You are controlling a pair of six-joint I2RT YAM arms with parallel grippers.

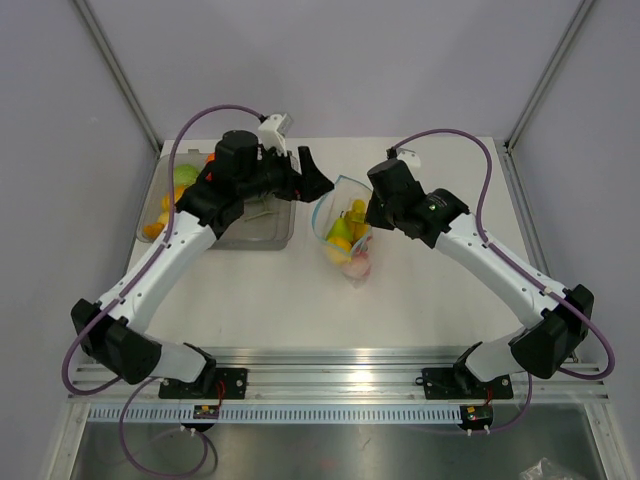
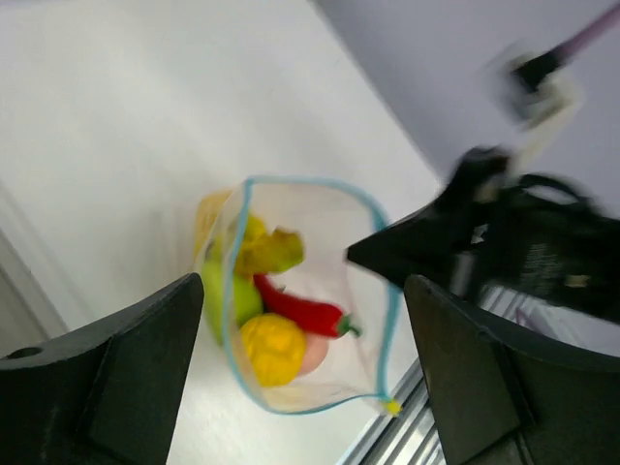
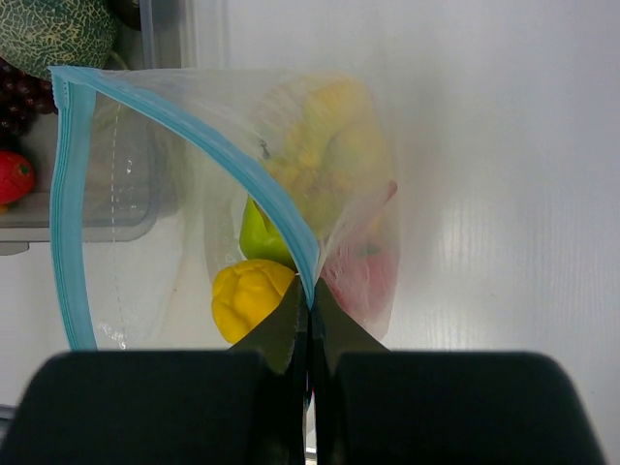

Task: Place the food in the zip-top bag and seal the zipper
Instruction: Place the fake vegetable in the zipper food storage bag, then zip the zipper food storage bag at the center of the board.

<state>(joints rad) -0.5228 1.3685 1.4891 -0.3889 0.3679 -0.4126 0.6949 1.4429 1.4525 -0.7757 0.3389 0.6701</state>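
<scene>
The clear zip-top bag point(image 1: 345, 228) stands mid-table with its mouth wide open. Its blue-teal zipper point(image 3: 68, 194) rings the mouth. My right gripper point(image 3: 310, 308) is shut on the zipper edge; in the top view this gripper point(image 1: 368, 220) sits at the bag's right side. Food lies inside the bag: a yellow piece point(image 2: 273, 347), a red pepper point(image 2: 302, 310), a green fruit point(image 2: 228, 295) and a banana bunch point(image 2: 266, 250). My left gripper point(image 2: 305, 387) hangs open above the bag's mouth, holding nothing, just left of the bag in the top view point(image 1: 308, 180).
A rigid clear tray point(image 1: 262, 228) stands left of the bag under my left arm, with more toy food point(image 1: 168, 205) at its left end. A green melon point(image 3: 53, 34) and a strawberry point(image 3: 14, 176) show in it. The table's metal front rail point(image 1: 330, 375) runs along the near edge.
</scene>
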